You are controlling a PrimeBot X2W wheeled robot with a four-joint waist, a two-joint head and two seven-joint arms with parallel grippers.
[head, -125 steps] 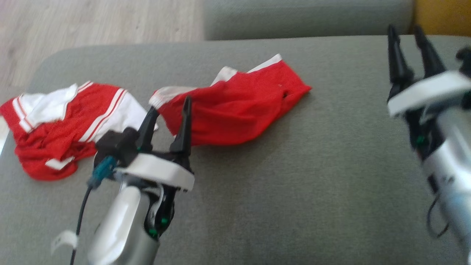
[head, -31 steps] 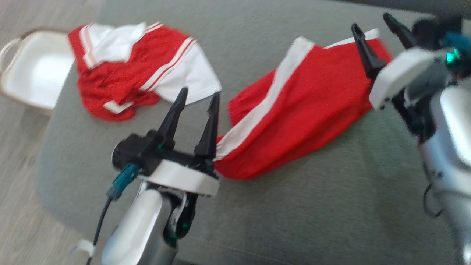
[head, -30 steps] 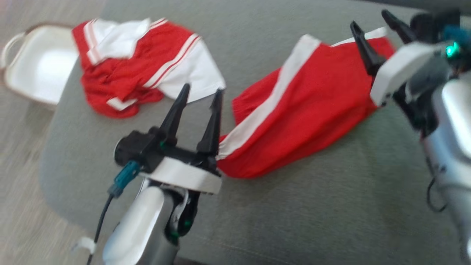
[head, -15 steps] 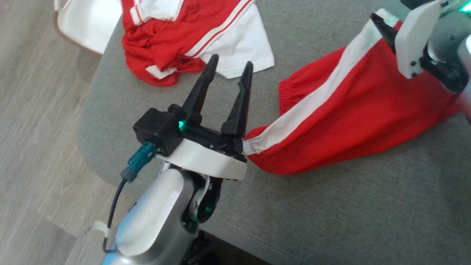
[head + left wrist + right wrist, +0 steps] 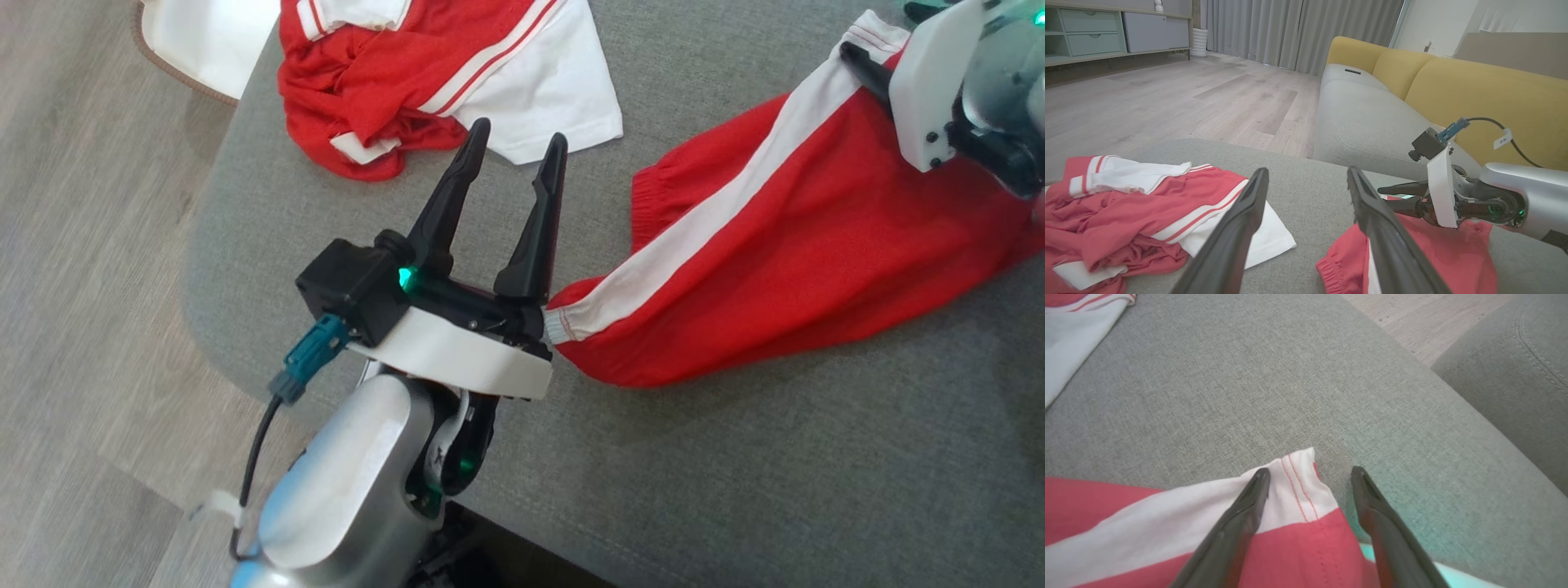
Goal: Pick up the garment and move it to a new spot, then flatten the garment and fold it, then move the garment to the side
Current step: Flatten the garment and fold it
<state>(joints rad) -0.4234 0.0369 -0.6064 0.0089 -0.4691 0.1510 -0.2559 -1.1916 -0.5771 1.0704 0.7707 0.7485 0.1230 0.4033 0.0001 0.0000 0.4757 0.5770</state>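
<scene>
The garment (image 5: 775,245), red shorts with a white side stripe, lies stretched out on the grey sofa cushion (image 5: 735,474). My left gripper (image 5: 520,135) hovers open just left of the waistband end, holding nothing. In the left wrist view its fingers (image 5: 1307,171) frame bare cushion, with the shorts (image 5: 1412,253) at the lower right. My right gripper (image 5: 1310,470) stands open over the far hem corner of the shorts (image 5: 1294,486): one finger over the white stripe, the other over the cushion. The left wrist view shows the right gripper (image 5: 1388,196) from the side, low over the cloth.
A crumpled red and white jersey (image 5: 408,57) lies at the cushion's far left. Beyond it a white basket (image 5: 204,41) sits on the wooden floor (image 5: 82,245). The cushion's rounded edge (image 5: 212,327) drops off on the left. A yellow sofa back (image 5: 1474,90) rises behind.
The head camera has swung down and left, so the whole picture shifted. The shorts now lie with the white stripe up and stretched longer. Both grippers have stayed open.
</scene>
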